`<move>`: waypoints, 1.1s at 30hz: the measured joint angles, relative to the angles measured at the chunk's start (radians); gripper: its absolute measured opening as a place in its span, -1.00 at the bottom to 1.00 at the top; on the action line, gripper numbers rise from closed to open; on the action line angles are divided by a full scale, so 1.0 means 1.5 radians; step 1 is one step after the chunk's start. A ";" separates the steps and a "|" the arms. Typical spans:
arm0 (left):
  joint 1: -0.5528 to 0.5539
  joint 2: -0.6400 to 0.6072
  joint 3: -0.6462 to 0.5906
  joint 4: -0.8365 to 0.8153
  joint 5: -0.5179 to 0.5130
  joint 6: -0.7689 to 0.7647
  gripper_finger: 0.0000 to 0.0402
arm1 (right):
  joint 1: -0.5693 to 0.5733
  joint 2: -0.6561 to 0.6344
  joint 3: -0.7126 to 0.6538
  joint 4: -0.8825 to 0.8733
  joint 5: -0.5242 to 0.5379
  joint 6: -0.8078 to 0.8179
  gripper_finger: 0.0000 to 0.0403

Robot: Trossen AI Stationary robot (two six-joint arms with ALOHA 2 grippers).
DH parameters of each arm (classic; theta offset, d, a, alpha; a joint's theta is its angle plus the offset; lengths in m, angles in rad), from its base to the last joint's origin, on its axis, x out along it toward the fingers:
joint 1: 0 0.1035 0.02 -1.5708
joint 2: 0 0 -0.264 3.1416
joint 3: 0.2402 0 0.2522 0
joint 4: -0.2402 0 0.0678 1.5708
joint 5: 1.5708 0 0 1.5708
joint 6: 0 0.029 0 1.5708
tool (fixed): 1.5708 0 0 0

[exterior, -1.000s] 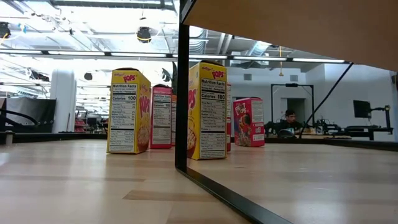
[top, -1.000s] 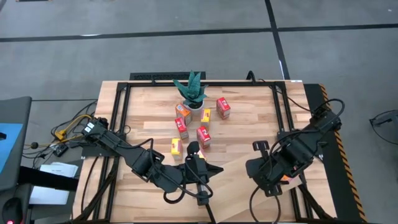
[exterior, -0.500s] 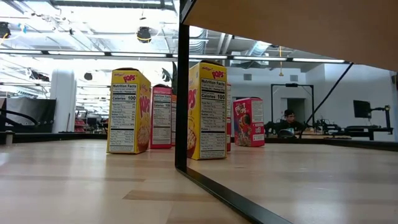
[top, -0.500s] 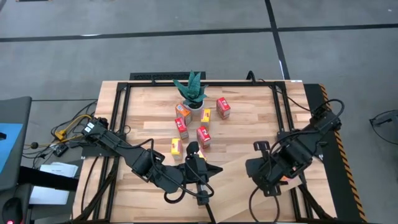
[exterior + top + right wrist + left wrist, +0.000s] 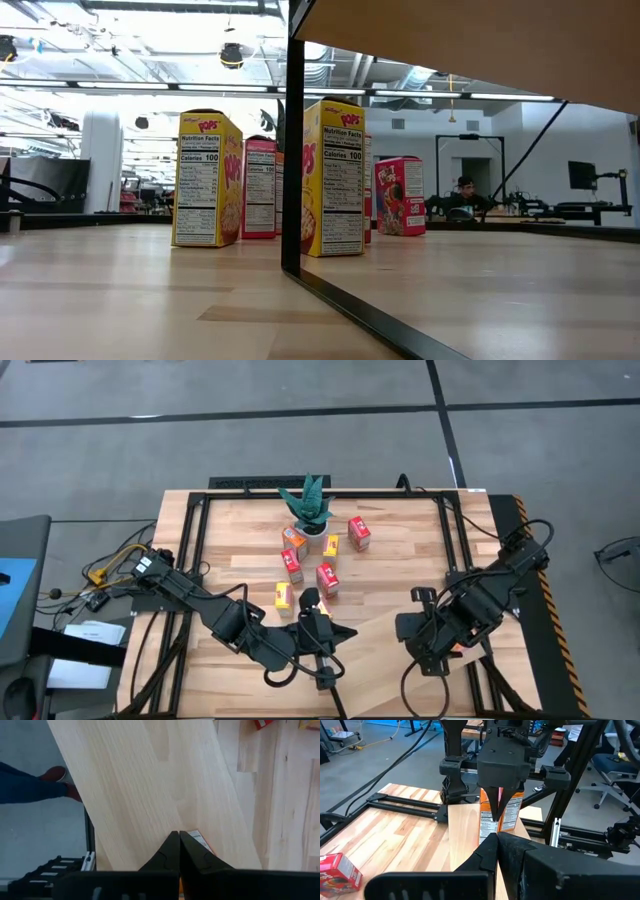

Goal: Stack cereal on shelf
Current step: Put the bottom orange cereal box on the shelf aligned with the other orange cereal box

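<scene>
The shelf [image 5: 385, 650], a pale board with its underside [image 5: 450, 50] showing in the low view, lies raised above the table's near edge between my arms. An orange cereal box [image 5: 509, 817] stands upright on it. My right gripper [image 5: 496, 814] is shut and points down right in front of that box. My left gripper [image 5: 495, 838] is shut over the shelf's left end [image 5: 465, 832] and points level along the board toward the box. Whether it touches the board I cannot tell. Several red and yellow cereal boxes [image 5: 326, 577] stand on the tabletop. My right gripper comes from above with its shut fingers [image 5: 495, 802] down the box's face [image 5: 509, 822] that looks toward my left arm. The fingers hide the place of contact, so I cannot tell whether they touch it. The box [image 5: 201, 841] shows just beside the fingertips, standing on the shelf.
A green potted plant [image 5: 308, 508] stands at the table's far middle, with cereal boxes [image 5: 207, 180] around it. A black frame [image 5: 200, 510] runs around the tabletop. A person's shoe [image 5: 55, 774] shows on the floor beyond the shelf's edge.
My right gripper has rolled a little about its own pointing line, staying in place above the shelf. The boxes and my left arm have kept still.
</scene>
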 joint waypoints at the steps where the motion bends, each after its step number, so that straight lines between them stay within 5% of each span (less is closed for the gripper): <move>1: 0.000 0.000 0.000 0.000 0.000 0.000 -1.00 | 0.000 0.000 0.000 0.000 0.000 0.000 -0.93; 7: -0.001 0.000 0.000 0.001 0.000 0.002 -1.00 | 0.001 -0.008 -0.001 0.000 -0.002 -0.002 -0.93; 22: -0.001 0.000 0.000 0.000 0.000 0.011 -1.00 | -0.017 -0.016 0.104 -0.001 0.001 -0.226 -0.97; 33: -0.001 0.000 0.000 -0.005 -0.002 -0.001 -1.00 | -0.016 0.049 0.103 0.001 -0.036 -0.313 -0.97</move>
